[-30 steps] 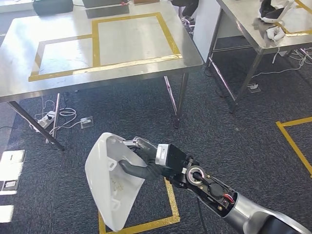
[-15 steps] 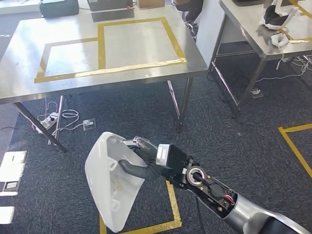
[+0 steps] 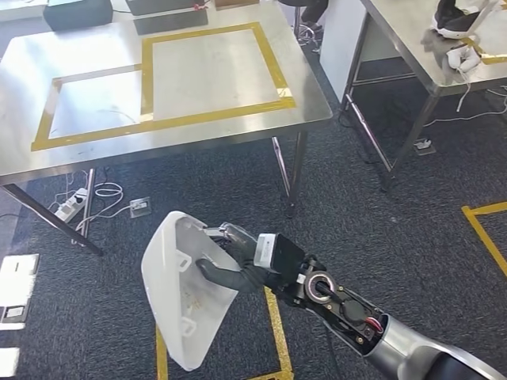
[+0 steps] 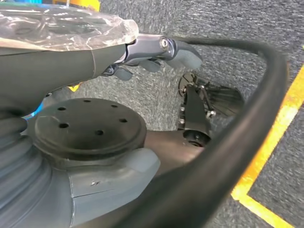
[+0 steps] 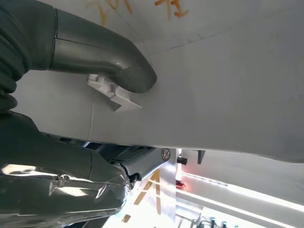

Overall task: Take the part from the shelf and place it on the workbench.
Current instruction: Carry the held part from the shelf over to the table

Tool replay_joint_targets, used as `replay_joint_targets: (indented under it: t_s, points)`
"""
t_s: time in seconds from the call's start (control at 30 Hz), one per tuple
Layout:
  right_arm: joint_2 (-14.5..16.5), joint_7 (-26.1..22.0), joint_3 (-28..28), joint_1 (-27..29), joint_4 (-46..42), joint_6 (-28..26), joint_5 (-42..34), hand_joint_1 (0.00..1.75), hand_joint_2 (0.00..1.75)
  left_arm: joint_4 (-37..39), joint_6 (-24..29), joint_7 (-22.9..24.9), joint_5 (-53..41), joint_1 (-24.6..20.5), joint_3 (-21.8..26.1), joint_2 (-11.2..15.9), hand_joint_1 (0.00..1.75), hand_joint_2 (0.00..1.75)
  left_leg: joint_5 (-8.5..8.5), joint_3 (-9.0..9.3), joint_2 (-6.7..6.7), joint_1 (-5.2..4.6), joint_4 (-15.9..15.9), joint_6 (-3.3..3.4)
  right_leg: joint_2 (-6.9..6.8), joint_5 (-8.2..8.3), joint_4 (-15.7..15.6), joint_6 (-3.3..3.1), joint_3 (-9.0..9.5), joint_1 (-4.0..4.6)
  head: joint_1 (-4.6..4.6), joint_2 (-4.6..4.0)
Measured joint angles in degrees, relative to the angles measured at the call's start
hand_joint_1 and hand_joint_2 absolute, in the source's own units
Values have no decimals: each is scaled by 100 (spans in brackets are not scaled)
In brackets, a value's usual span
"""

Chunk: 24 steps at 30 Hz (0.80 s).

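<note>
1. Right hand [image 3: 239,261]: thumb lies across the inner face of the white part [image 3: 179,293], beside a small moulded clip [image 5: 113,92]; the other fingers wrap behind the edge. Firm hold on the part.
2. Left hand [image 4: 157,52]: fingers lie extended, close together, above carpet; nothing visible in them, but whether parted or closed I cannot tell.
3. Part location: in the air over the carpet [image 3: 371,214], well short of the workbench [image 3: 179,134], on the near side of its front edge.
4. Handling, judged: thin moulded plastic shell, light, fairly stiff but likely to flex at the rim; smooth surface, so slippery. The clips look breakable. Best hold is at the edge near a clip, as now.
5. Workbench: bare steel top with yellow tape rectangles [image 3: 203,71]; the larger rectangle is the probable set-down place.
6. Beyond the workbench's right end stands a second steel table [image 3: 413,55]. Under the workbench lie a power strip [image 3: 71,204] and cables. Yellow floor tape [image 3: 276,332] runs beneath the part.
</note>
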Motion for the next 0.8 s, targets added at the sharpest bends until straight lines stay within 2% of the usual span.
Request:
replay_joint_targets:
  t_s: [0.1, 0.27, 0.3, 0.4, 0.43, 0.8]
  points:
    - [1, 2, 2, -4, 0, 0, -1, 175, 175, 0, 8, -1, -4, -7, -1, 14, 0, 175, 26, 8, 0, -1, -5, 35, 21, -28, -16, -27, -1, 2, -5, 0]
    - [0, 1, 1, -4, -1, -2, -20, 175, 175, -2, 25, 0, 6, -19, -1, 14, 0, 175, 1, 48, 14, 10, -55, 36, 31, -51, -17, -72, 14, 36, -12, 0]
    - [0, 0, 1, -5, -1, -2, -24, 175, 175, -2, 26, 0, 9, -21, -2, 10, 0, 175, -39, 77, 22, 21, -105, 3, 29, -53, -14, -85, 17, 53, -15, 0]
    - [0, 0, 0, -5, -1, 0, -27, 175, 175, -2, 26, 0, 13, -19, -2, -5, 0, 175, -102, 132, 40, 62, -204, -216, 16, -44, -9, -123, 23, 87, -12, 0]
    - [0, 0, 0, -6, -1, 1, -27, 175, 175, -2, 27, 0, 15, -16, -2, -9, 0, 175, -93, 131, 40, 65, -200, -256, 13, -34, -13, -125, 30, 87, -9, 0]
    - [0, -1, 1, -6, -1, -18, -28, 175, 175, -2, 31, -15, -4, -13, -2, -9, 0, 175, -78, 107, 40, 30, -124, -205, 10, 26, -35, -79, 53, 51, -9, 0]
